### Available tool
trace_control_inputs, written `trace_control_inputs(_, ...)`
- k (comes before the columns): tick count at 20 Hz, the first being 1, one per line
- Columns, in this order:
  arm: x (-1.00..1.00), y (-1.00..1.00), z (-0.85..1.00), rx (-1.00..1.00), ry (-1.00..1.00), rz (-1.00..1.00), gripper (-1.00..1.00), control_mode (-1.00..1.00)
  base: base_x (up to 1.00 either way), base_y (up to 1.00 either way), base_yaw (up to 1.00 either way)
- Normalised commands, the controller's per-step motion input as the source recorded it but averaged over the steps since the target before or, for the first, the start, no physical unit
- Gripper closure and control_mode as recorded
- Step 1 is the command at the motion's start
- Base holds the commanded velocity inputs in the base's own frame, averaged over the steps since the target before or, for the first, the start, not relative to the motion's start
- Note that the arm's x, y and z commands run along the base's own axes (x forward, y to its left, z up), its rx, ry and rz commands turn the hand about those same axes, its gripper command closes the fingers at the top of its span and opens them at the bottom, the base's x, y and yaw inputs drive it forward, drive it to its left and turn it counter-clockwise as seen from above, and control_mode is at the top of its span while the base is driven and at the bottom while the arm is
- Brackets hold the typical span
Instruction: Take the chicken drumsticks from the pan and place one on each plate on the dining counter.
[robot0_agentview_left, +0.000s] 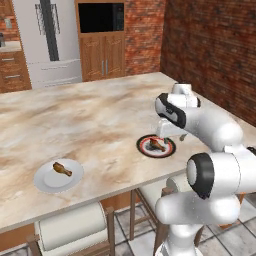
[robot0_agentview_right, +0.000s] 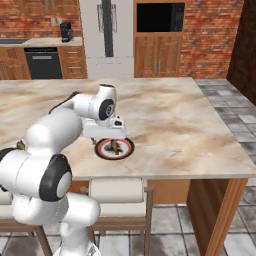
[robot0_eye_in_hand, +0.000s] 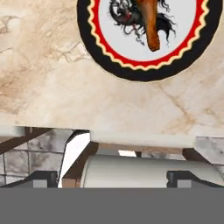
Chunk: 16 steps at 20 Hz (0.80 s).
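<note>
**Left base view first: both plates loaded, jaws spread and empty**

Left base view: the dining counter is seen carrying two plates well apart. On the plain white-grey plate one drumstick is lying; on the dark-rimmed plate the second drumstick is lying near the centre. The arm's wrist is poised just above and beside the dark-rimmed plate, and the gripper itself is seen below the wrist, close over the plate's rim. No pan is visible.

Right base view: the dark-rimmed plate is seen near the counter's front edge, with its drumstick on it. The hand is hung low over the plate's near-left side; the fingers are too small to be judged.

Hand view: the two fingertips are seen far apart at the bottom, so the gripper is judged fully spread with nothing between the jaws. The dark-rimmed plate is cut off at the top, and only the thin end of its drumstick is shown. Below the counter edge a stool seat is seen.

Risks, as judgement: the task appears done, so a careless retreat is the main danger. A low sideways sweep could nudge the plate towards the nearby edge or roll the drumstick off.
</note>
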Motion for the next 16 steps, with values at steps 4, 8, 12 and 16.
trace_control_inputs(4, -0.85, 0.0, 0.41, 0.0, -0.02, -0.03, -1.0, -1.0, 0.0, 0.0, 0.0)
trace_control_inputs(8, -0.94, 0.0, 0.35, -0.01, -0.12, 0.0, -1.0, -1.0, 0.0, 0.0, 0.0)
trace_control_inputs(12, -0.97, 0.0, 0.19, -0.13, -0.4, 0.0, -1.0, -1.0, 0.0, 0.0, 0.0)
trace_control_inputs(16, -0.82, 0.0, 0.24, -0.11, -0.34, 0.0, -1.0, -1.0, 0.0, 0.0, 0.0)
